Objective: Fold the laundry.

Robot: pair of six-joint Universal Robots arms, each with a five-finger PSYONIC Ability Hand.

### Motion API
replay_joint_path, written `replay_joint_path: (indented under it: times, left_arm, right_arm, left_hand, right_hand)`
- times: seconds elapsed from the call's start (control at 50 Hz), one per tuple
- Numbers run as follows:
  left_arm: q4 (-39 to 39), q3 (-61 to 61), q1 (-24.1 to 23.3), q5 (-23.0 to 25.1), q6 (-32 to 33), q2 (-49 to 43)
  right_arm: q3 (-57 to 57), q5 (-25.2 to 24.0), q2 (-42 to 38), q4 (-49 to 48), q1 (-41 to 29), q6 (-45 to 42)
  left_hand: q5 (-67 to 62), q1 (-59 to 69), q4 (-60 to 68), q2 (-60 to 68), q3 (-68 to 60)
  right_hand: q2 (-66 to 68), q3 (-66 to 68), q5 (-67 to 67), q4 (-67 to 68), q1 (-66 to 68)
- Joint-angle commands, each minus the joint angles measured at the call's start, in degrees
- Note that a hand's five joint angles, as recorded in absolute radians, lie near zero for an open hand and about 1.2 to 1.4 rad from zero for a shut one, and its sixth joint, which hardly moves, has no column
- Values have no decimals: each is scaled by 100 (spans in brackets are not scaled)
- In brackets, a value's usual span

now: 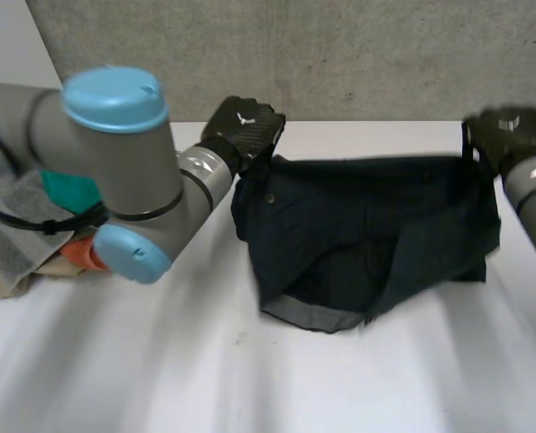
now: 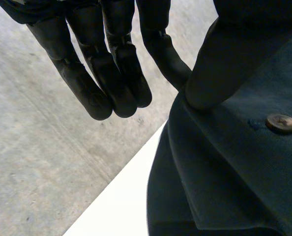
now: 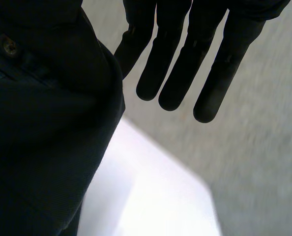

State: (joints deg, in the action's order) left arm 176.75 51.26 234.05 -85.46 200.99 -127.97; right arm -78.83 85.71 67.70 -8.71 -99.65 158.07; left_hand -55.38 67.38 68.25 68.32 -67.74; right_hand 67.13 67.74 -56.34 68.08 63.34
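Garment [image 1: 367, 225], dark blue, hangs stretched between our two hands over the white worktop [image 1: 160, 379]. Its top edge is lifted and its lower hem is down on the surface. At the far left, a pile of clothes [image 1: 15, 239] in grey, teal and orange sits partly hidden by our left arm [image 1: 115, 162]. Our left hand [image 1: 244, 131] pinches the garment's left top corner, with the thumb pressing the cloth against one finger. Its other fingers [image 2: 94, 93] are straight and free, and a button [image 2: 282, 122] shows near the thumb. Our right hand [image 1: 512, 135] clamps the right top corner the same way.
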Motion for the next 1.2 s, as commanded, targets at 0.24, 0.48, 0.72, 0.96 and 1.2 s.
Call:
replay_joint_path:
  times: [0.24, 0.48, 0.72, 0.96, 1.2]
  left_arm:
    - [1072, 2626, -1256, -964, -1475, 1135]
    - [571, 2555, -555, -798, -1475, 1765]
    - [448, 3258, 1212, 529, -588, 1803]
    - [211, 2741, 1873, 1822, 195, 212]
    - [-158, 2081, 1504, 1559, 318, -369]
  right_arm:
    - [2487, -1943, -2296, -1000, -230, 893]
    - [1477, -83, -648, 479, -238, 654]
    - [-261, 149, 902, 3657, -914, 1376]
    - [-2286, 280, 657, 1110, -2154, 831]
    - [-2260, 1229, -292, -104, -2568, 673]
  left_hand:
    - [-129, -72, -159, -165, 108]
    - [5247, -5448, -5535, -5541, 5484]
    - [5366, -5566, -5653, -5660, 5602]
    - [4693, -4894, -4980, -4987, 4929]
    - [1790, -1991, -2078, -2084, 2026]
  right_hand:
    - [219, 158, -298, 124, 598]
    - [-5713, -5774, 5634, -5808, -5334]
    - [-5178, -5238, 5098, -5272, -4798]
    - [-4350, -4411, 4271, -4445, -3971]
    - [-3498, -3559, 3419, -3593, -3119]
